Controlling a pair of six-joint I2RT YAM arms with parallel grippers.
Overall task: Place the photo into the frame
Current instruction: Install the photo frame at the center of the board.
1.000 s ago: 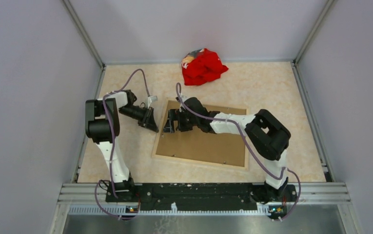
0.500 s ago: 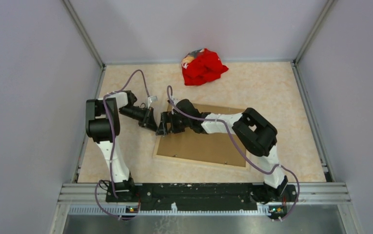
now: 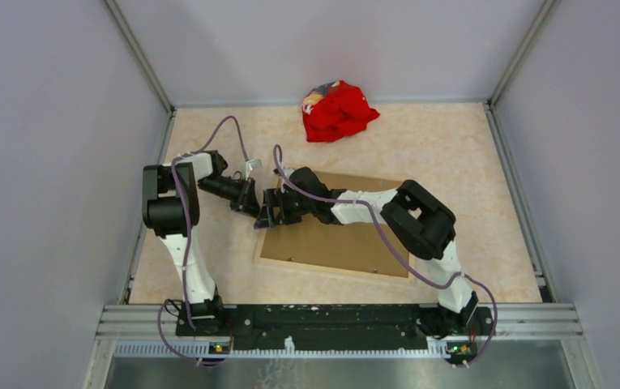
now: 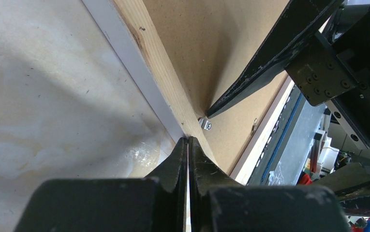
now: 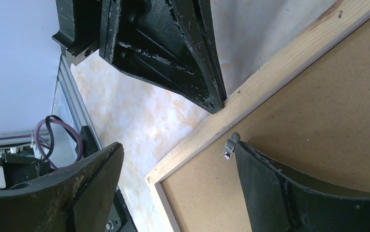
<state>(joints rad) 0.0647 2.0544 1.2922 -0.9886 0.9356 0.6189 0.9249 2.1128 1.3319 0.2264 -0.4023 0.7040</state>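
The frame (image 3: 329, 271) lies face down on the table, its pale wood back edge (image 4: 158, 72) and white border (image 4: 125, 53) showing. The brown backing board (image 3: 347, 239) sits in it. The photo is hidden. My left gripper (image 3: 254, 208) is shut, its tips (image 4: 187, 144) against the frame's left edge from outside. My right gripper (image 3: 272, 211) is open and straddles that same edge. One finger (image 5: 279, 188) rests on the board beside a small metal clip (image 5: 229, 146); the other (image 5: 76, 183) is over the table. The left gripper's fingers (image 5: 183, 53) show in the right wrist view.
A crumpled red cloth (image 3: 337, 110) lies at the back of the table. Grey walls enclose the table on three sides. The two grippers almost touch at the frame's left edge.
My right gripper has reached left across the backing board to the frame's left edge. My left gripper has stayed at that edge.
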